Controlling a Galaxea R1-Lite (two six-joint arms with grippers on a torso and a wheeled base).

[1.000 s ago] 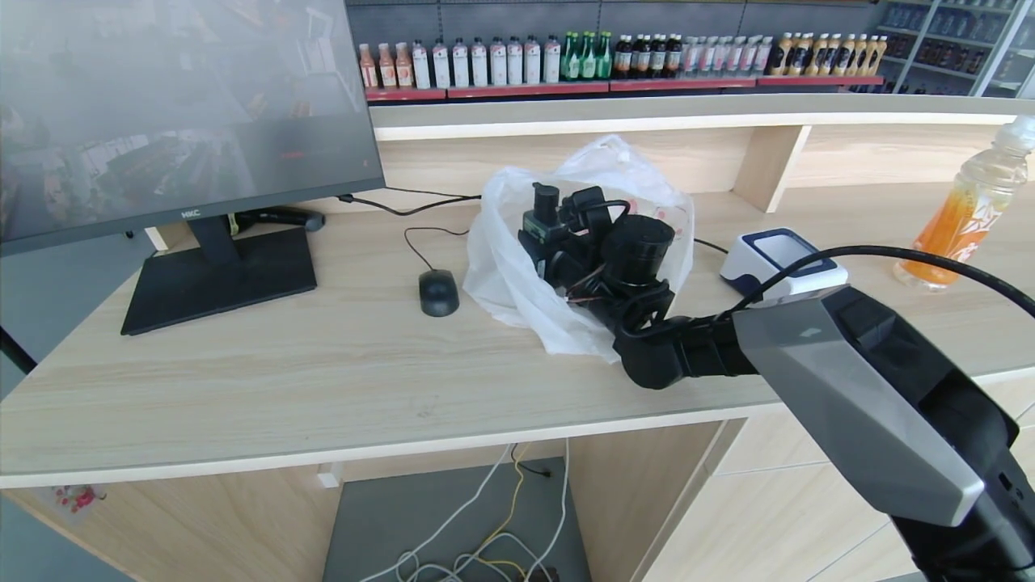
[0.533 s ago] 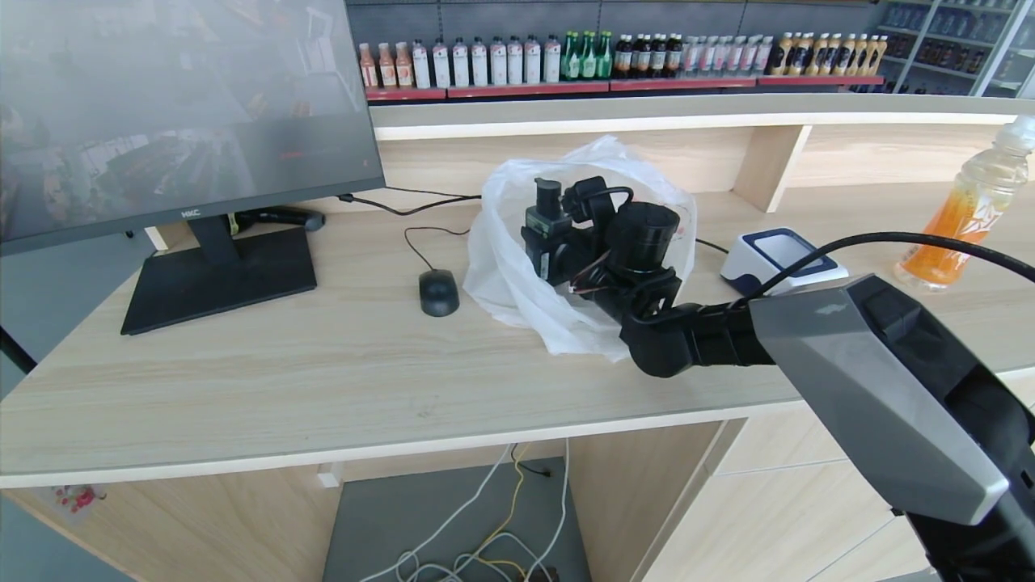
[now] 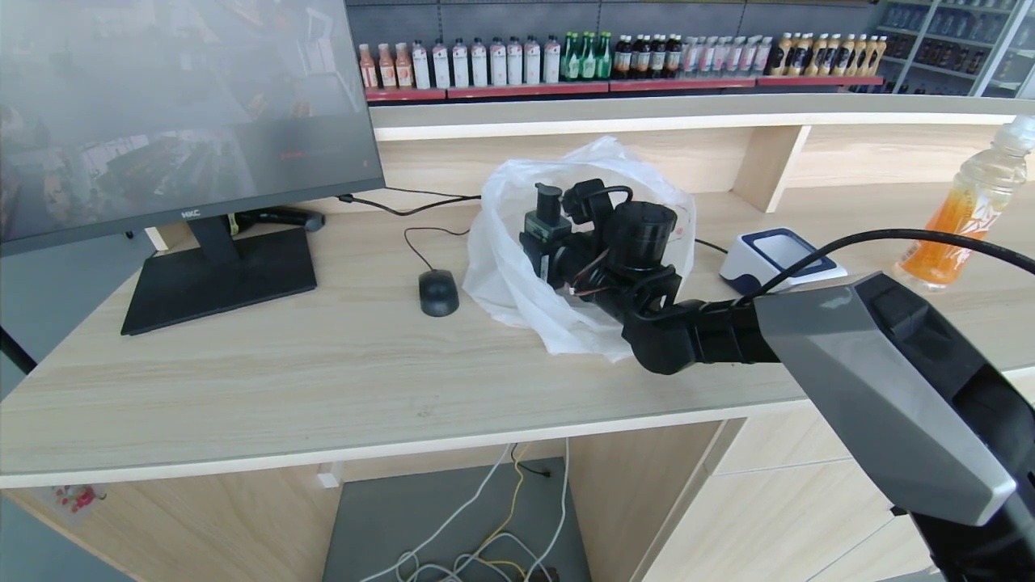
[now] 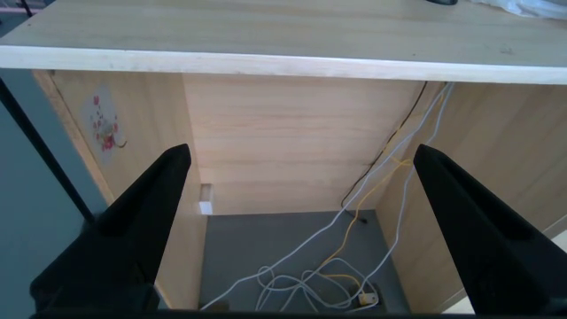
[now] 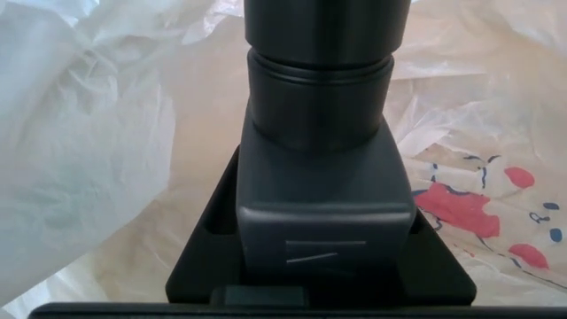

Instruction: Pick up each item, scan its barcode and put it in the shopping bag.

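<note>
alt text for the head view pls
The right claw is in the mouth of a white plastic bag on a wooden counter; a monitor and mouse sit to its left, a scanner and orange drink bottle to its right.

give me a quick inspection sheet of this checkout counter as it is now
surface: wooden counter, no spills seen
job's things: white shopping bag slumped open mid-counter; barcode scanner to its right; orange drink bottle upright at the far right
clutter: monitor and mouse on the left
grippers: right gripper in the bag's mouth; left gripper open, empty, in front of the counter's edge
cables: mouse cable on the counter; loose wires on the floor beneath
surroundings: shelves of bottles behind
</note>
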